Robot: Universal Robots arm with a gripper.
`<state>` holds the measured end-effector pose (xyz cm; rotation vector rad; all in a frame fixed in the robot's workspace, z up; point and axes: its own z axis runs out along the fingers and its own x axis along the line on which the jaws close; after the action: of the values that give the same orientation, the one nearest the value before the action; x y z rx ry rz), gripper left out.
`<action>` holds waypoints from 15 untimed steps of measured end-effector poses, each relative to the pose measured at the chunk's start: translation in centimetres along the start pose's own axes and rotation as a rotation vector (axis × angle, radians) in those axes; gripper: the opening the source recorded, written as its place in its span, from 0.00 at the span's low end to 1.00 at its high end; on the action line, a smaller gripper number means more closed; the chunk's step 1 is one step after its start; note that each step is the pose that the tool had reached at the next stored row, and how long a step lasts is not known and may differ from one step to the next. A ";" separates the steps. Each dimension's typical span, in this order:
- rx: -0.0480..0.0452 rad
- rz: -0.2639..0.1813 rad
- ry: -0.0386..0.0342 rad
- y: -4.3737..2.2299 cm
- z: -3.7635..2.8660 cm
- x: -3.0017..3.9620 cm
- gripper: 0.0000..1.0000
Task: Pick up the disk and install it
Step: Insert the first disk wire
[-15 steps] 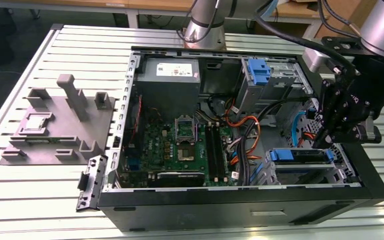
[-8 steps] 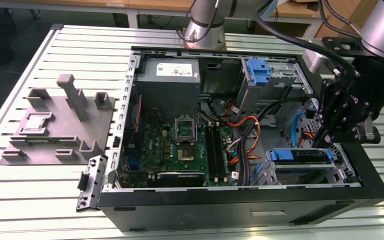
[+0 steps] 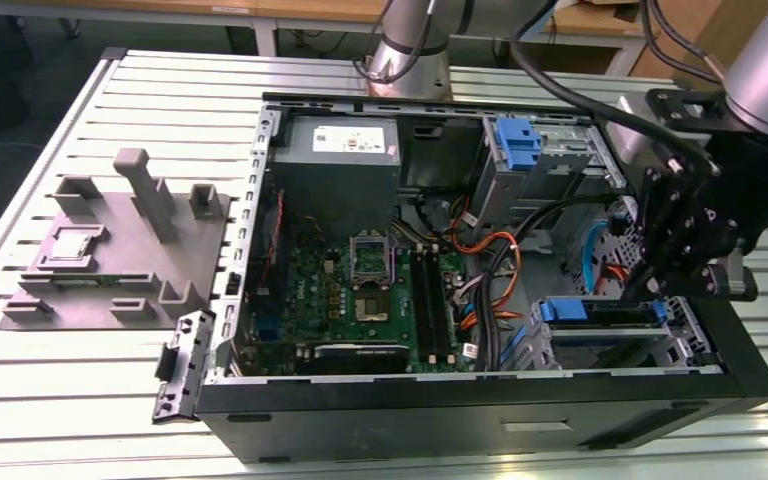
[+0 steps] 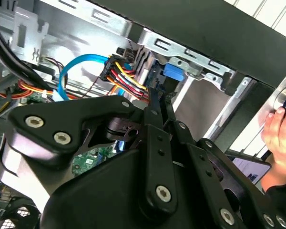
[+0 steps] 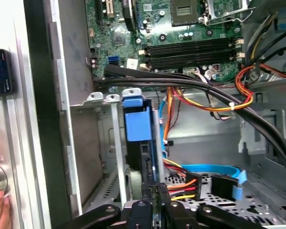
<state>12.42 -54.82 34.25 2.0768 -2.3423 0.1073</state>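
Note:
The disk [image 3: 598,310] sits on edge in the metal drive cage at the front corner of the open computer case, on the exterior view's right. I see mostly its blue bracket end [image 5: 136,126] and a dark body beneath it. The same blue end [image 4: 174,71] shows between the cage's silver walls in the second wrist view. My gripper [image 3: 640,292] hangs down into the case beside the cage. Its slim black fingers are shut together with nothing between them in both wrist views, tips [image 5: 156,187] [image 4: 157,88] right at the disk's edge. Contact cannot be told.
Bundled black, orange and red cables [image 5: 205,95] and a blue flat cable [image 5: 209,169] cross the case near the cage. A motherboard [image 3: 357,290], grey power-supply box [image 3: 337,150] and second blue bracket [image 3: 518,140] lie further in. A person's hand [image 4: 281,119] rests outside the case wall. A grey fixture [image 3: 117,250] stands on the table.

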 end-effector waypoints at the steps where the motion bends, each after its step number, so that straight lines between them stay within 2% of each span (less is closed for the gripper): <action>1: 0.0000 -0.002 -0.0005 -0.01 0.13 0.11 0.17; 7: 0.0010 -0.036 -0.0086 0.04 0.53 0.21 0.17; 15: 0.0010 -0.038 -0.0108 0.07 0.70 0.20 0.17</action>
<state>12.35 -55.05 33.56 2.1270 -2.3073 0.0972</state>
